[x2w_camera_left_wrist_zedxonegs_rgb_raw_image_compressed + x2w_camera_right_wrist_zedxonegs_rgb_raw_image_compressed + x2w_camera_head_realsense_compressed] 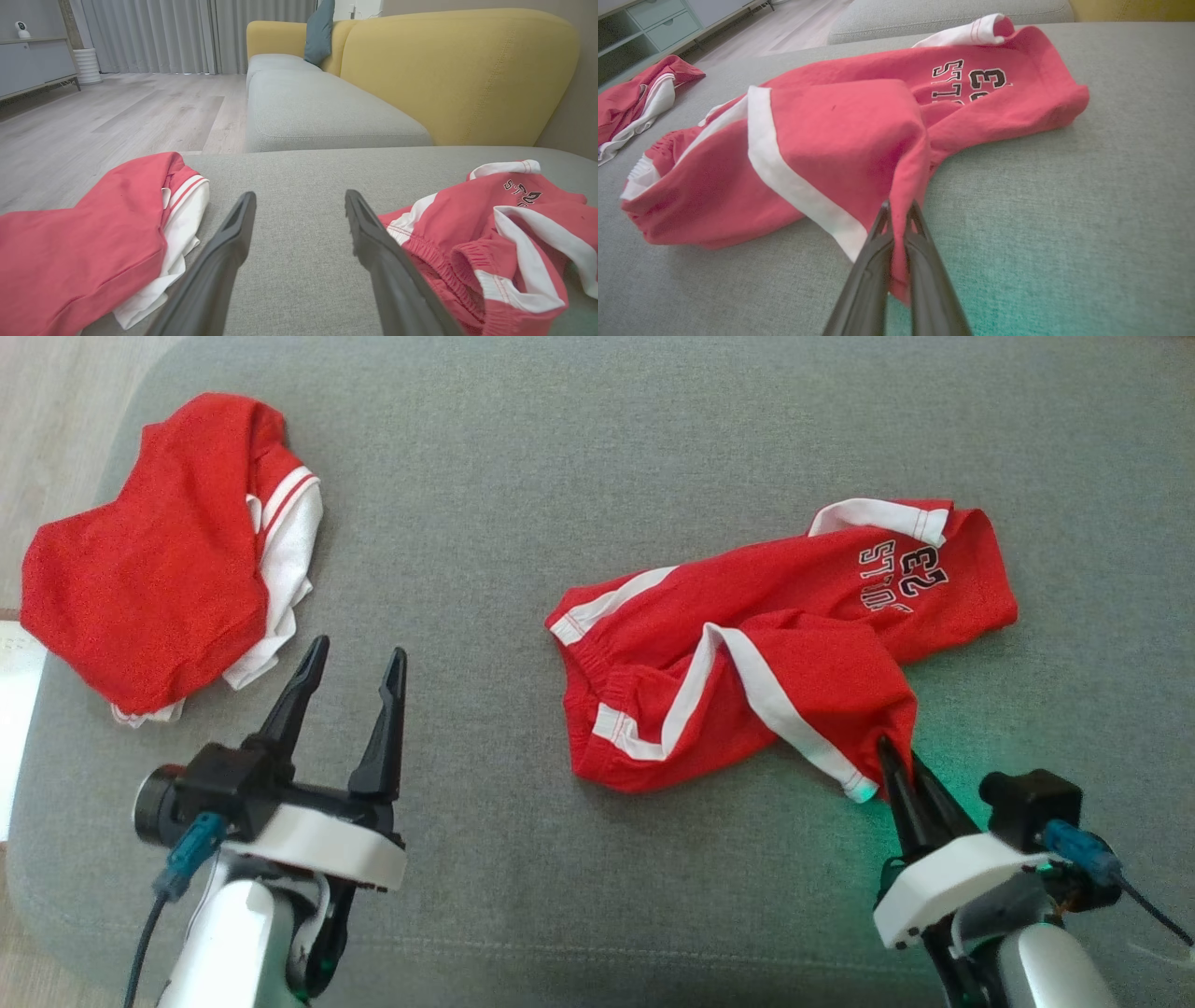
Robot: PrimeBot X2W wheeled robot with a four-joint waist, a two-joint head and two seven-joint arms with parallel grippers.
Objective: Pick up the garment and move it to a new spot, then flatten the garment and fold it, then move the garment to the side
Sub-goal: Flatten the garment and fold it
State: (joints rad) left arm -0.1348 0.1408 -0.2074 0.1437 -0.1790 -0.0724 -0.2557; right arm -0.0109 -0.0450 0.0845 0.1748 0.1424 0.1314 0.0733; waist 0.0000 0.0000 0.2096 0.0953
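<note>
The grey seat cushion [560, 448] carries every item noted. The task garment, the red shorts [747, 644] with white trim and black lettering, lies crumpled on the cushion's right half, with one leg lapped across the other. The right gripper [894, 751] sits at the shorts' hem corner nearest the cushion's front edge. Its jaws are pinched together on a fold of red cloth, which the right wrist view shows running down between the fingers [873, 261]. The left gripper [359, 649] stands over the cushion's left half, jaws spread wide above bare fabric and touching neither garment. A second red-and-white garment [159, 579] lies bunched at the cushion's left edge, well apart from the shorts.
</note>
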